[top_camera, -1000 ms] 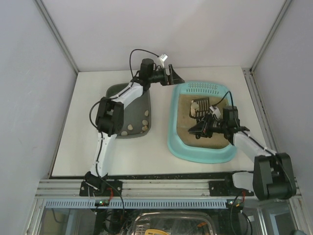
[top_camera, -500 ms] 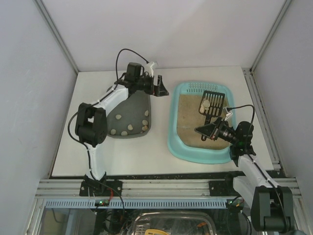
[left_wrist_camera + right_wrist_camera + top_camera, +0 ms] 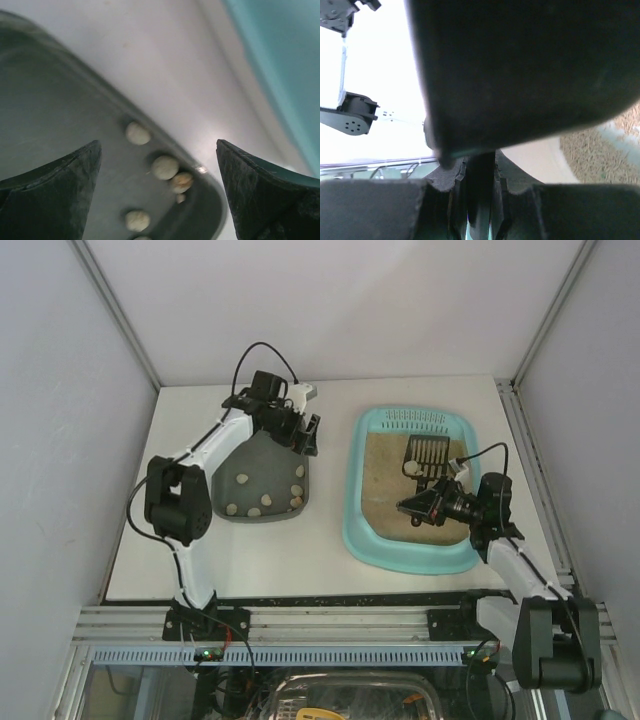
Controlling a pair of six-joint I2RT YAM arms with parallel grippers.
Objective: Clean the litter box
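**Item:** litter box [image 3: 352, 502], turquoise. It sits on the right half of the surface [image 3: 300, 560], at 3 o'clock of the grey tray [image 3: 265, 465] and apart from it.

**Orientation:** The long axis runs 12 to 6 o'clock in the overhead view, leaning slightly. The slotted end points to 12 o'clock. Beige litter [image 3: 385, 480] fills the rest.

**Right tool** [image 3: 418, 506]: clamped shut on the handle of a black slotted scoop [image 3: 427, 448], over the box's middle. The scoop head lies toward 12 o'clock, near the slotted end.

**Left tool** [image 3: 306, 433]: jaws spread wide and holding nothing, over the grey tray's 1 o'clock corner. Pale pellets [image 3: 165, 167] lie below it.

**Changed in the last second:**
- The scoop has come up out of the litter, where it lay low a second ago.
- Half a second ago two pale lumps sat on the scoop head. Now one clump [image 3: 410, 468] shows at its near edge, and the other cannot be made out.
- The left arm has drawn back from the box's far-left corner to the grey tray.

**Reading:** a scoop-and-lift pass appears done, and the load likely goes to the grey tray next.
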